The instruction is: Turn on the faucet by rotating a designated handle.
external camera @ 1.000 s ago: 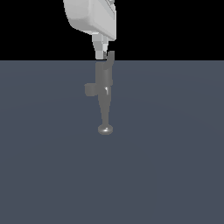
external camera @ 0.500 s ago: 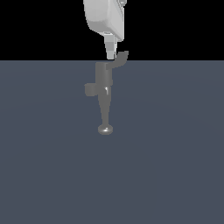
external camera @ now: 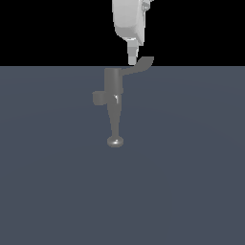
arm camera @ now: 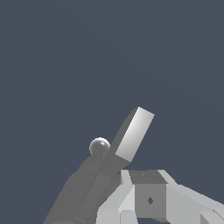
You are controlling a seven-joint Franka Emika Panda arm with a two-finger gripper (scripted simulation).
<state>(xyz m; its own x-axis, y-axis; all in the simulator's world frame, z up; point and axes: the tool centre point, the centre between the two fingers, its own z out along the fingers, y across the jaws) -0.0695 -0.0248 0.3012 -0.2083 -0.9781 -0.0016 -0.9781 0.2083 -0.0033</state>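
Observation:
The grey faucet stands on the dark floor, its tapering spout ending in a rounded knob. The flat handle juts from the cylinder's top toward the exterior view's right. My gripper hangs from above, its fingertips touching the handle close to the cylinder, on the side facing the exterior view's left. The fingers look shut together with nothing between them. In the wrist view the handle shows as a bright flat bar just beyond my gripper, with the spout knob beside it.
A short stubby side knob sticks out of the faucet body toward the exterior view's left. A plain dark grey floor surrounds the faucet.
My gripper has moved toward the exterior view's right, and the handle has swung the same way, now sticking out farther from the cylinder.

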